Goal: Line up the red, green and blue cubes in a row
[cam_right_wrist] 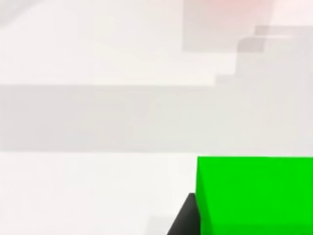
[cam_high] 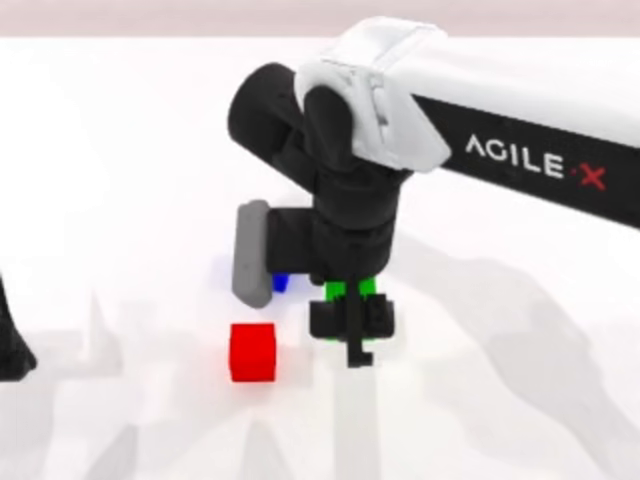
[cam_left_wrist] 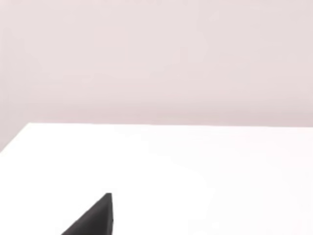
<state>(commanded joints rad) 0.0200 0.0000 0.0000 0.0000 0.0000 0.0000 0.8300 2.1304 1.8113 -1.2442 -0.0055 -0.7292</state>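
The right arm (cam_high: 520,150) reaches over the table (cam_high: 520,400) centre, its gripper (cam_high: 352,318) pinching the green cube (cam_high: 345,290); the red cube (cam_high: 252,351) sits just left – the blue cube (cam_high: 281,282) peeks out behind – left arm (cam_high: 12,345) parked at the left edge

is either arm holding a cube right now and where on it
Apparently the right tool holds the green cube, though its contact faces are hidden. The left tool holds nothing.

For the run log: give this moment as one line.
right gripper: over bright green cube | bright red cube: free, left of it | bright blue cube: mostly hidden | left gripper: parked, top view's left edge
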